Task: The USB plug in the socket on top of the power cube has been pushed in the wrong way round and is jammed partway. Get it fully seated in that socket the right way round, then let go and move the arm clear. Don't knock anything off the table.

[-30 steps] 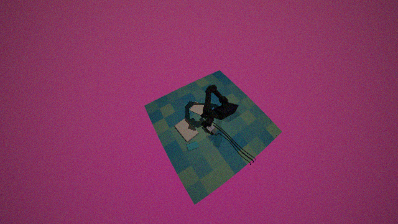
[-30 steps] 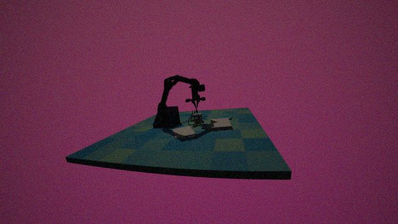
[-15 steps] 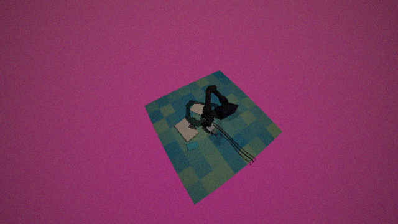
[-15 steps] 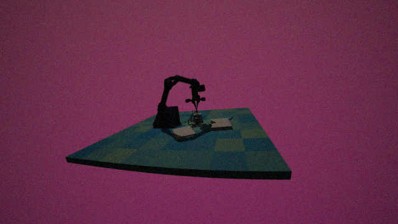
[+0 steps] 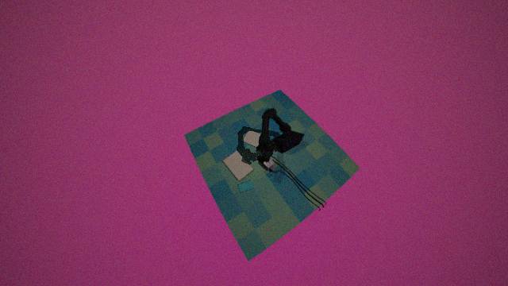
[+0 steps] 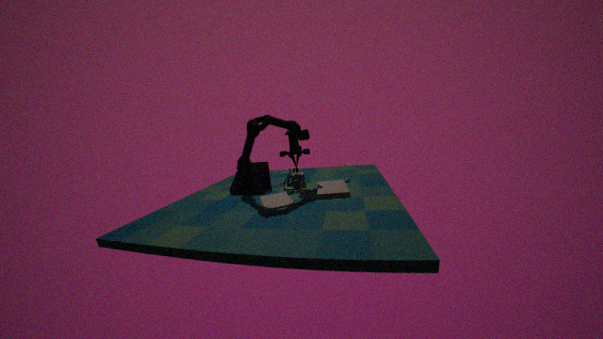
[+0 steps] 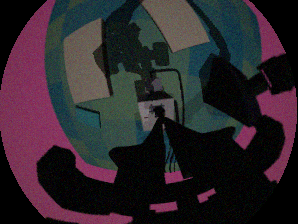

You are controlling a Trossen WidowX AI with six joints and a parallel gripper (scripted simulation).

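The pale power cube (image 5: 271,165) (image 6: 295,177) (image 7: 152,111) stands near the middle of the chequered table (image 5: 258,234) (image 6: 236,235), and three dark cables (image 5: 305,191) run from it to the table's edge. My gripper (image 5: 267,160) (image 6: 295,169) (image 7: 161,120) points straight down over the cube's top. It is shut on the USB plug, which is too small and dark to make out between the fingertips. I cannot tell how deep the plug sits in the socket.
Two beige pads (image 5: 238,167) (image 6: 277,200) (image 5: 252,139) (image 6: 334,187) lie flat beside the cube. A small teal block (image 5: 246,186) lies in front of the near pad. The arm's base (image 5: 291,139) (image 6: 252,181) stands behind the cube.
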